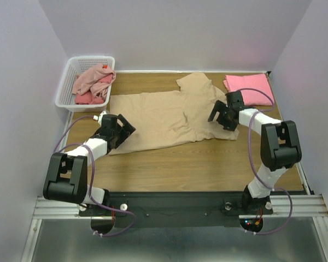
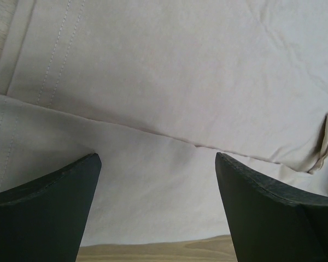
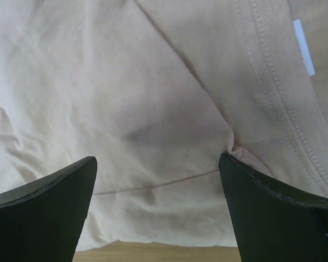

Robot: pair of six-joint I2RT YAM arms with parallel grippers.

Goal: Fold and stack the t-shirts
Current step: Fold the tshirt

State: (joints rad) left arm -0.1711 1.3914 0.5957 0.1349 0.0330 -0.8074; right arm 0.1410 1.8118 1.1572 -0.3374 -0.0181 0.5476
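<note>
The wooden table carries the work. The beige t-shirt, the largest item, lies spread across the table's middle, rumpled, with one sleeve pointing toward the back wall. At the far left corner stands the white basket, holding a dusty-pink shirt bunched over a red one. At the far right lies the salmon-pink shirt, already folded flat. The left gripper hangs over the beige shirt's near-left edge and the right gripper over its right end. Both stand with jaws fully apart and nothing between them. Judgement: the cloth is light and limp and will sag and drag rather than hold its shape, so it wants pinching at firm edges. These are the double-stitched hem under the left arm and the ribbed collar band beside the white label under the right. Not determinable: whether the fingertips touch the cloth, how many layers lie beneath each, where the second sleeve is, and how many garments the basket holds.
</note>
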